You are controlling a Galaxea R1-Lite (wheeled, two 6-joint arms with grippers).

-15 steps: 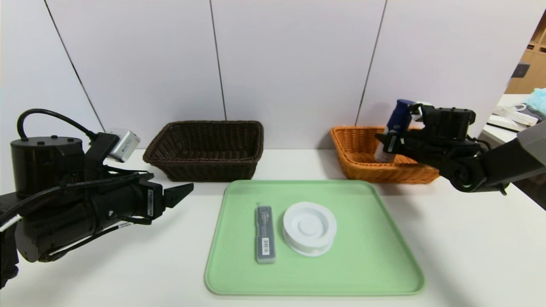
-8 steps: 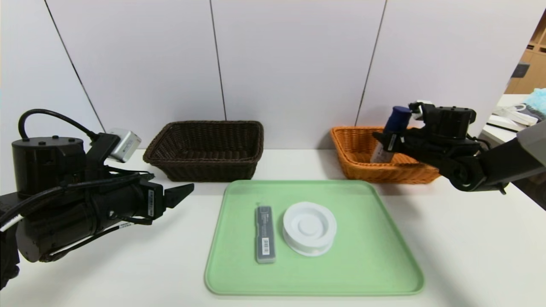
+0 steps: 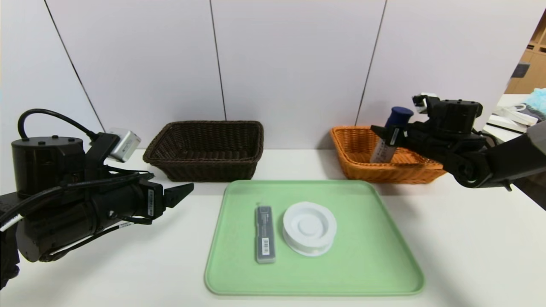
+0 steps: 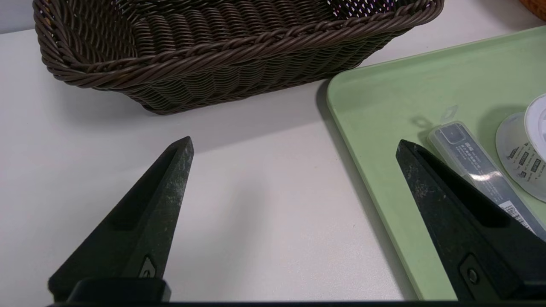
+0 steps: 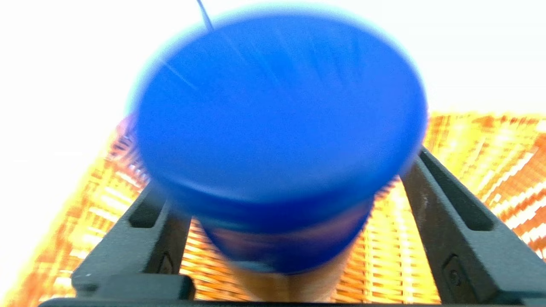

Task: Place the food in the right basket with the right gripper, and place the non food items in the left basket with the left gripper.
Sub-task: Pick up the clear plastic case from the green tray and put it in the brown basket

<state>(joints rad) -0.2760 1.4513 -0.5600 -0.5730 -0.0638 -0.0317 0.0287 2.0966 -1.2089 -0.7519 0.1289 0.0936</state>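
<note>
From the head view, the bottle (image 3: 387, 138) stands tilted inside the orange basket (image 3: 358, 160), and the right gripper (image 3: 386, 133) is around it. The grey case (image 3: 265, 234) and white container (image 3: 309, 228) lie on the green tray (image 3: 375, 264).

From the left wrist, the left gripper (image 4: 294, 147) is wide apart over the table (image 4: 256, 221), near the brown basket (image 4: 213, 55).

From the right wrist, the fingers (image 5: 448, 213) stand apart from the bottle's blue cap (image 5: 277, 111), not squeezing it.

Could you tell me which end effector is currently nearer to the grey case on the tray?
Left. The left end effector hovers just off the tray's left edge, beside the grey case; the right end effector is over the orange basket.
</note>
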